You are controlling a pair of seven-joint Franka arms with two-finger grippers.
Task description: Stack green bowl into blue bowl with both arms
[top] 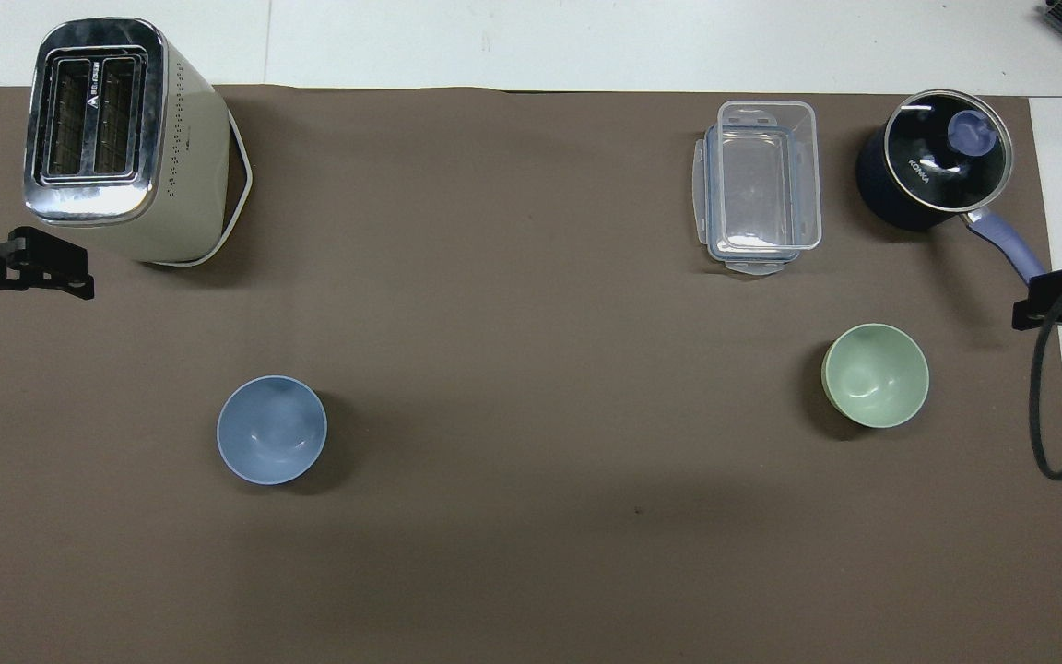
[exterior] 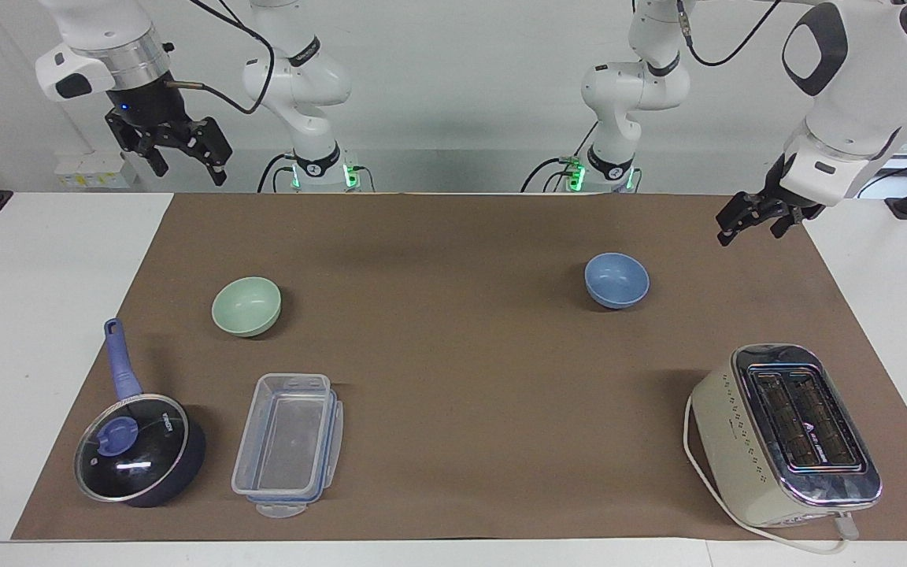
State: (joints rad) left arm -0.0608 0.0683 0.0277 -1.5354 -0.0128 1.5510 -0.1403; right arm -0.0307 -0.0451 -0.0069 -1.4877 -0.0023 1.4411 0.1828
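The pale green bowl (exterior: pixel 246 305) (top: pixel 875 374) stands upright on the brown mat toward the right arm's end of the table. The blue bowl (exterior: pixel 616 279) (top: pixel 272 429) stands upright toward the left arm's end, a little nearer to the robots, and both bowls are empty. My right gripper (exterior: pixel 190 169) hangs open, high over the table's robot-side edge and apart from the green bowl. My left gripper (exterior: pixel 751 232) is open too, high over the mat beside the blue bowl, touching nothing. In the overhead view only their fingers (top: pixel 52 272) (top: pixel 1061 295) show at the side edges.
A cream toaster (exterior: pixel 784 433) (top: pixel 116 138) stands farther from the robots than the blue bowl. A clear plastic container (exterior: pixel 288 441) (top: pixel 761 184) and a dark pot with a glass lid and blue handle (exterior: pixel 138 453) (top: pixel 932 166) lie farther out than the green bowl.
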